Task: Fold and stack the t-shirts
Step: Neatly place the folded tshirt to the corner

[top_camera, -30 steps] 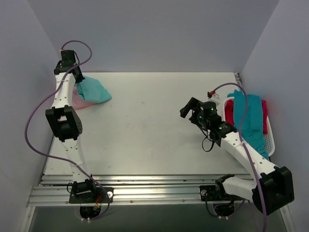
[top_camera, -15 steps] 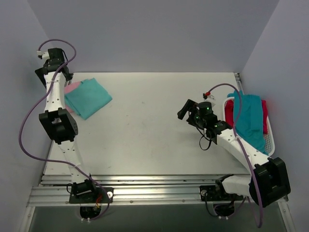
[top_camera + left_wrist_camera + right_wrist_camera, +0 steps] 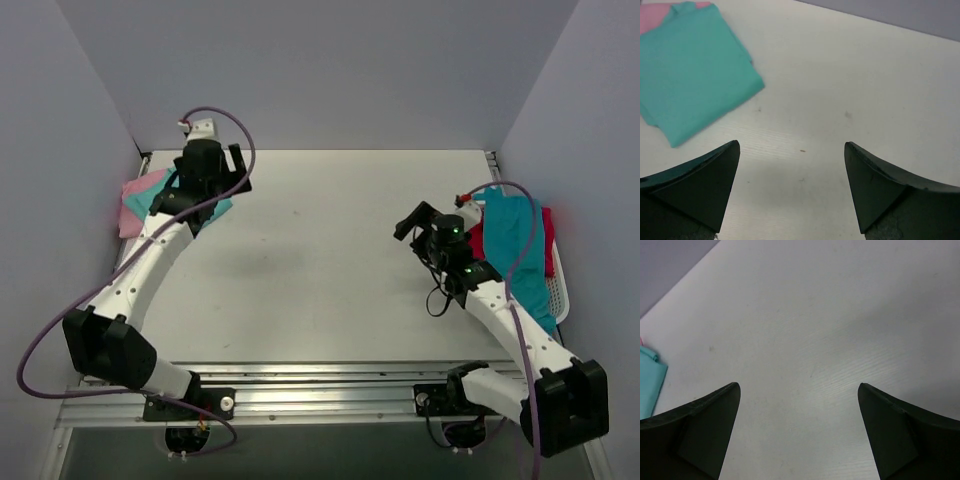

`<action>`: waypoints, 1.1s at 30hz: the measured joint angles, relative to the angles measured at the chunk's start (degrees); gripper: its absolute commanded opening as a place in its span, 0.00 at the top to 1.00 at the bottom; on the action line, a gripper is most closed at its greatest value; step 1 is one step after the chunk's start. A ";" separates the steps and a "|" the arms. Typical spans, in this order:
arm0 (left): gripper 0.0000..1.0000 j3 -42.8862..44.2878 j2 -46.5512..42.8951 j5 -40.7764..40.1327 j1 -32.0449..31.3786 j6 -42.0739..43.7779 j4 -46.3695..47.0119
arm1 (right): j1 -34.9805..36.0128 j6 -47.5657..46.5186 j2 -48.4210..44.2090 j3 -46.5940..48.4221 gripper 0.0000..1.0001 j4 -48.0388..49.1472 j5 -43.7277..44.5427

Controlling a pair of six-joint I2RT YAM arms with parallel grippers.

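A folded mint-teal t-shirt (image 3: pixel 690 75) lies flat on a light pink t-shirt (image 3: pixel 655 12) at the table's far left. In the top view the left arm partly covers the mint-teal one (image 3: pixel 160 195) and the pink one (image 3: pixel 133 203). My left gripper (image 3: pixel 791 145) hangs open over bare table just right of that stack, also seen from above (image 3: pixel 240 170). Nothing is between its fingers. My right gripper (image 3: pixel 412 220) stands open and empty over the table's right half, bare tabletop between its fingers (image 3: pixel 798 386). A darker teal-blue t-shirt (image 3: pixel 515 250) drapes over a red one (image 3: pixel 478 240) in the basket.
The white plastic basket (image 3: pixel 562 290) sits at the table's right edge, next to the right arm. Grey walls close in the back and both sides. The metal rail with both arm bases (image 3: pixel 300 385) runs along the near edge.
The left gripper has opened and let go of the mint-teal t-shirt, which now lies flat on the pink one. The left arm swung right from the back-left corner. The right arm shifted slightly right.
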 measured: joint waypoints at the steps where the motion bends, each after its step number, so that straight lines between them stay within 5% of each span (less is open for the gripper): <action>1: 0.06 -4.24 -2.08 1.68 -2.03 -0.63 2.60 | -2.47 0.55 -1.99 -1.09 0.00 0.04 -0.15; 8: 0.06 -24.20 -5.44 10.54 -5.66 -5.51 13.42 | -22.25 2.64 -1.60 -1.51 0.00 -1.81 0.98; 14: 0.06 -28.39 -5.40 14.67 -9.14 -6.84 18.01 | -34.69 4.63 0.76 -1.44 0.00 -3.72 2.60; 24: 0.05 -28.39 -1.29 16.59 -9.22 -6.91 24.30 | -34.80 5.51 -3.19 -0.35 0.01 -6.40 11.06; 33: 0.06 -32.41 -6.64 -2.97 -6.56 2.97 28.68 | -18.53 0.26 -17.05 -5.44 0.00 -0.66 11.93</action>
